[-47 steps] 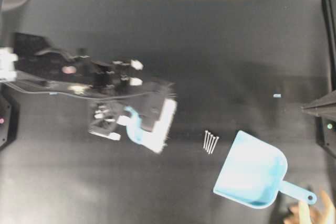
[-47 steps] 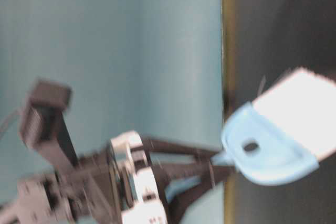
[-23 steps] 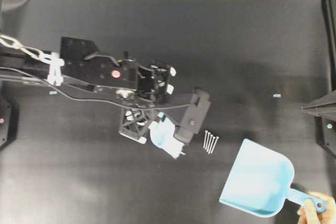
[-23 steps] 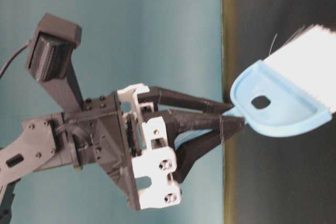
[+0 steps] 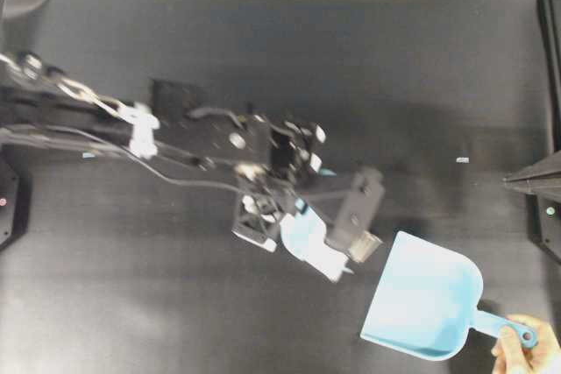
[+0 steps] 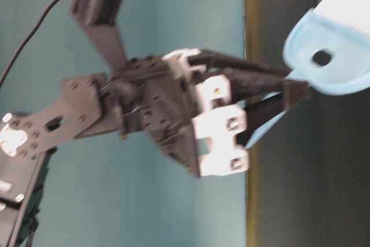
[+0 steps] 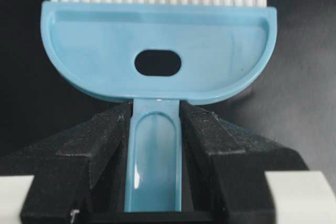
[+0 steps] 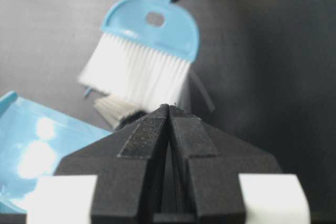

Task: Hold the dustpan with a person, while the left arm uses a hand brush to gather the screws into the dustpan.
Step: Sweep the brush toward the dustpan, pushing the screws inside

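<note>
The left arm's black two-finger gripper [image 7: 156,145], jaws clamped on the light blue white-bristled plastic hand brush [image 5: 308,240], has swept rightward over where the screws lay, reaching the light blue scoop-shaped plastic dustpan [image 5: 425,302], whose handle a person's bare hand [image 5: 524,352] holds at the near right. The right gripper [image 8: 169,129] sits with jaws pressed together, empty.

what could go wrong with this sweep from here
1. The dustpan is steadied only by a hand at the tip of its handle, so a push from the brush could swing or slide the pan.
2. The screws are a blurred bundle between the left gripper and the dustpan in the overhead view; some could roll past the pan's corner rather than into its mouth.
3. The gripper pinches only the slim brush handle, so bristle drag might twist the brush.
</note>
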Robot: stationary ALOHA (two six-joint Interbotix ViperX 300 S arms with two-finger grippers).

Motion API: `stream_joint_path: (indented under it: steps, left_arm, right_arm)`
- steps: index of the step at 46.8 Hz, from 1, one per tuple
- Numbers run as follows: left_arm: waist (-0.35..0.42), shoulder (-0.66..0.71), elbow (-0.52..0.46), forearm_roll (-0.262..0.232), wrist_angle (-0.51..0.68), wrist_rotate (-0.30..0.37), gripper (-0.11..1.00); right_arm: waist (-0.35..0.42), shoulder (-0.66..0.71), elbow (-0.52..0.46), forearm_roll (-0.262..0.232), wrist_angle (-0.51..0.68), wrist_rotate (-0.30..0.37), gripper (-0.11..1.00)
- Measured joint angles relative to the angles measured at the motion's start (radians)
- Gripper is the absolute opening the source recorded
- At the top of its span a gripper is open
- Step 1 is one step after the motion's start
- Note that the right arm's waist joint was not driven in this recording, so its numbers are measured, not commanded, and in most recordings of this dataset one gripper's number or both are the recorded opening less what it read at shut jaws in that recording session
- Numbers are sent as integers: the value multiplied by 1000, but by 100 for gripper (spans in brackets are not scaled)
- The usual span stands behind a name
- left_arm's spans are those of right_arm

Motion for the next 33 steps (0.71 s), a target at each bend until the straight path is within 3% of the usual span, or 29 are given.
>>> stream_joint_path:
  steps: [33]
  left_arm:
    - [-75,172,-247,3,-204,-15,31]
  right_arm:
    - [0,0,2,0,0,0,0]
